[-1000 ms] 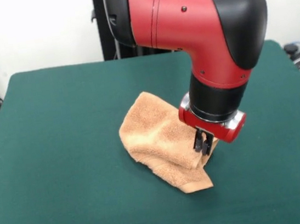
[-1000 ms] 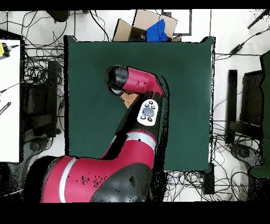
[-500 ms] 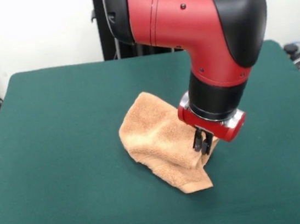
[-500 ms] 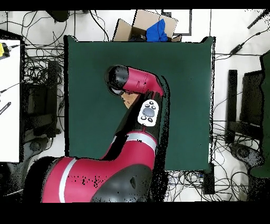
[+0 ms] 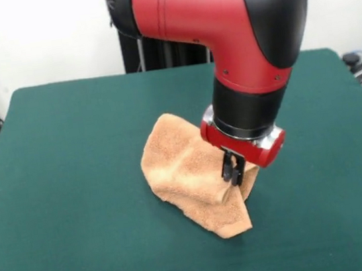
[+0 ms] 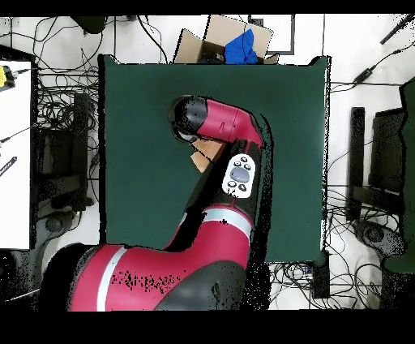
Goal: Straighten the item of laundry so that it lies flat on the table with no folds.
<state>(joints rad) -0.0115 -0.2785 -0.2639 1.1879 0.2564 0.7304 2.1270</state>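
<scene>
Towel (image 5: 185, 175) sits crumpled near mid counter (image 5: 75, 189), bunched under and to the left of our tool (image 5: 233, 172) in the front view. Tool is clenched on a raised fold at the towel's right edge, w/ cloth peaking up at the tips. Overhead, arm hides most of it; only a peach scrap (image 6: 207, 154) shows.

— What do we see of the towel (image 5: 186, 175)?
— Peach-orange terry, crumpled and folded, one edge pinched up between the jaws, the rest draping below and beside them.
— And the table (image 5: 75, 189)?
— Dark green cloth, spreading wide beneath the jaws.
</scene>
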